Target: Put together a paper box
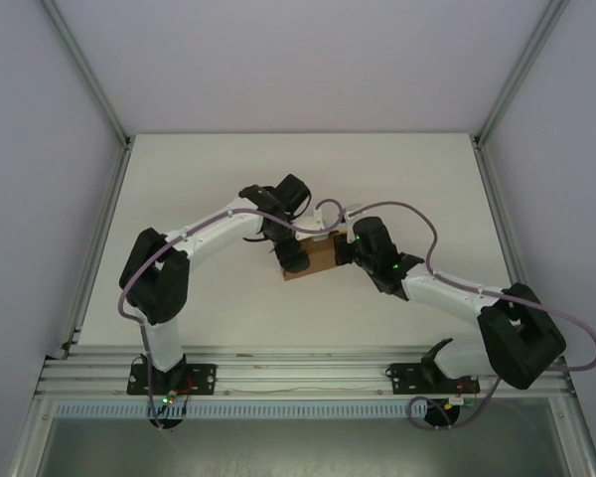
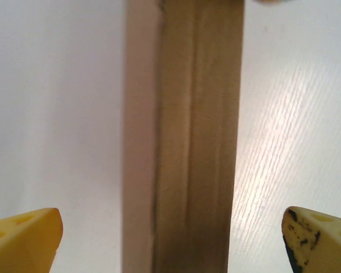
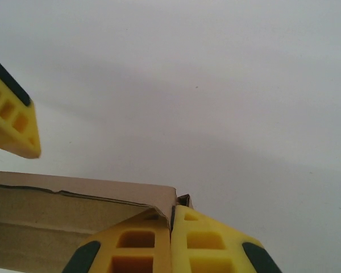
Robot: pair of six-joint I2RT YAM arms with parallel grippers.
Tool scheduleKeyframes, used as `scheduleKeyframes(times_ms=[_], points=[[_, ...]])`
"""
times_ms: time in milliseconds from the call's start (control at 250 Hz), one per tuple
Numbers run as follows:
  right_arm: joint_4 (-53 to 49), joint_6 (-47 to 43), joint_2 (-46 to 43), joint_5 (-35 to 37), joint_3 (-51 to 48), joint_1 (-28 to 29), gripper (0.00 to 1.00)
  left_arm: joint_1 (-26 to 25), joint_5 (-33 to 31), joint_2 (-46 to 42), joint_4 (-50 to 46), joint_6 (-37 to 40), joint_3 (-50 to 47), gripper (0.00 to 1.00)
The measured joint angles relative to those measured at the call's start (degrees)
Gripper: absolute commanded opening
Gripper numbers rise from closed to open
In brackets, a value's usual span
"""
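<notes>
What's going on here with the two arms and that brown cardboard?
Two robot arms meet at a brown paper box in the middle of the table. The right claw is pinched shut on a corner of its thin wall. The left claw stands wide open, one finger on either side of the box, gripping nothing.

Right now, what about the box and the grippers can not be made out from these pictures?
1. Left wrist view: the ends of the box, cut off by top and bottom edges; surface blurred.
2. Right wrist view: whether the right gripper pinches the box wall; its shut fingers hide the seam.
3. Top view: the flaps, too small.
</notes>
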Motion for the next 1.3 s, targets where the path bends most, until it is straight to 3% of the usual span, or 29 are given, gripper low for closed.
scheduleKeyframes(times_ms=[228, 360, 404, 520, 636, 696, 971, 1115, 1299], points=[[-4.8, 2.1, 0.3, 1.8, 2.4, 1.1, 0.0, 0.0, -8.8, -13.5, 6.7, -13.1, -10.4, 0.94], [-5.4, 3.0, 0.7, 2.5, 2.9, 1.2, 0.0, 0.0, -12.2, -20.2, 9.6, -18.9, -18.2, 0.72], [-5.6, 3.1, 0.7, 2.6, 2.9, 1.3, 0.0, 0.0, -13.2, -21.4, 9.9, -20.9, -19.6, 0.7], [-6.0, 3.5, 0.7, 2.8, 3.1, 1.4, 0.0, 0.7, -13.4, -21.9, 11.0, -23.2, -20.9, 0.69], [-6.4, 3.9, 0.8, 2.7, 3.4, 1.4, 0.0, 1.6, -13.4, -21.7, 12.3, -24.9, -21.4, 0.59], [-6.5, 4.1, 0.9, 2.7, 3.6, 1.5, 0.0, 2.1, -13.2, -21.3, 12.6, -25.3, -21.3, 0.49], [-7.7, 4.1, 1.3, 2.8, 4.5, 1.6, 0.0, 3.1, -10.7, -17.3, 13.6, -25.8, -21.1, 0.45], [-8.0, 4.1, 1.5, 2.8, 4.8, 1.6, 0.0, 3.1, -9.8, -17.1, 14.2, -25.6, -21.1, 0.32], [-8.6, 4.1, 1.9, 2.8, 5.4, 1.6, 0.0, 3.1, -8.6, -15.6, 14.2, -26.7, -19.4, 0.0]])
